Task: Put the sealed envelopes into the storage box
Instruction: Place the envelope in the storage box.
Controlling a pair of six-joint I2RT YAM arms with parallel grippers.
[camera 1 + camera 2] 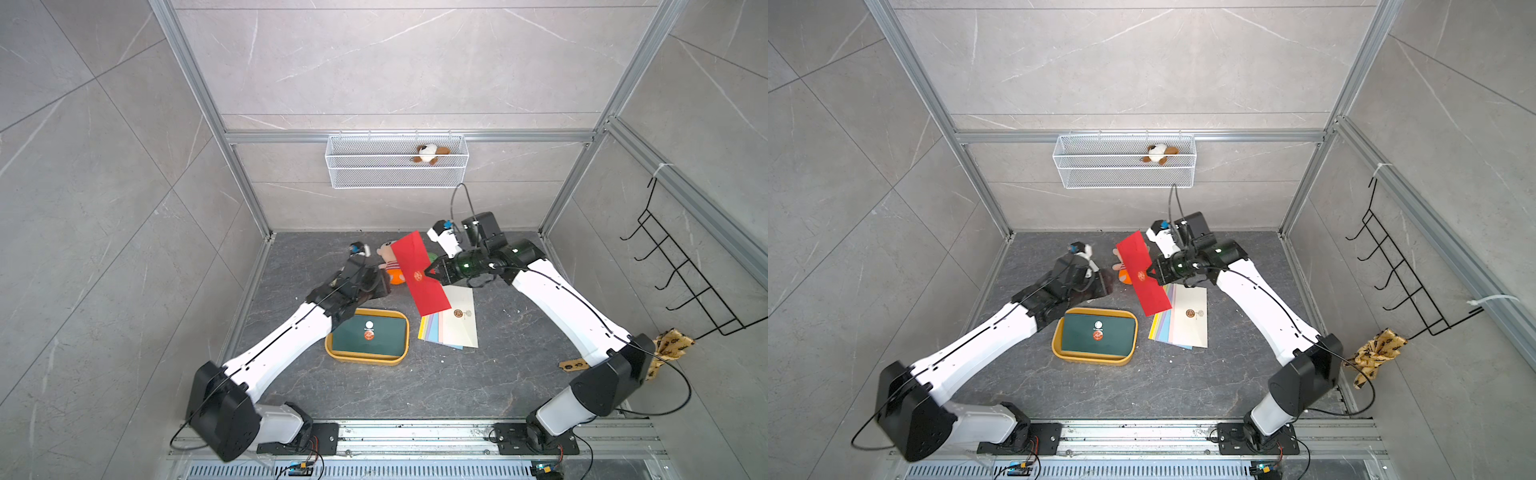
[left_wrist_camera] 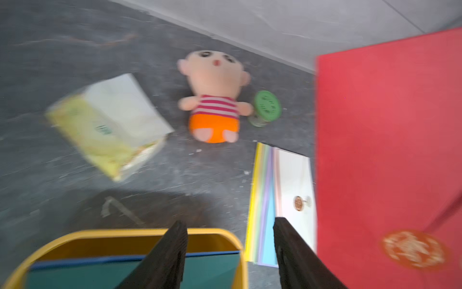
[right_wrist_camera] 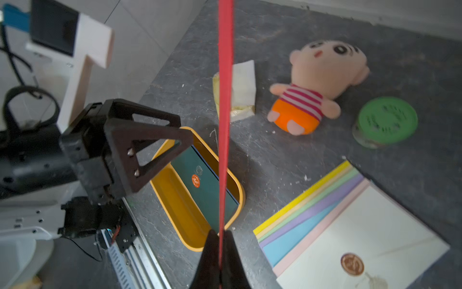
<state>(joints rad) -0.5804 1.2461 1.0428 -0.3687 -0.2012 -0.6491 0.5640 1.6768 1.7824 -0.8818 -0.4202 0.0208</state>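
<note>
Sealed envelopes, counted. One flat red paper envelope up off the dark stone desk, pinched near its round seal by the right jaws, pressed together on it. Tilted, and in both top views overlapping the far end of a fanned stack of pastel paper envelopes.

Two in the shallow mustard-yellow plastic storage box: a dark green envelope on top, seal up; beneath it a navy envelope, only a thin edge visible.

At least six in the stack on the desk: a cream envelope on top, then strips of pink, blue, lilac, light green, yellow. Hard to tell whether a paler strip beside the yellow makes a seventh.

Left jaws spread, nothing between, near the box's far rim.

Two plush toys: a striped-shirt doll on the desk, a brown-and-white plush in the white wire basket on the back wall.

One green-lidded round jar, mostly hidden behind the red envelope in both top views. One crinkly yellow tissue pack, hidden there under the left arm.

Left wrist view blurred, red envelope cut off there; seen edge-on in the right wrist view.
</note>
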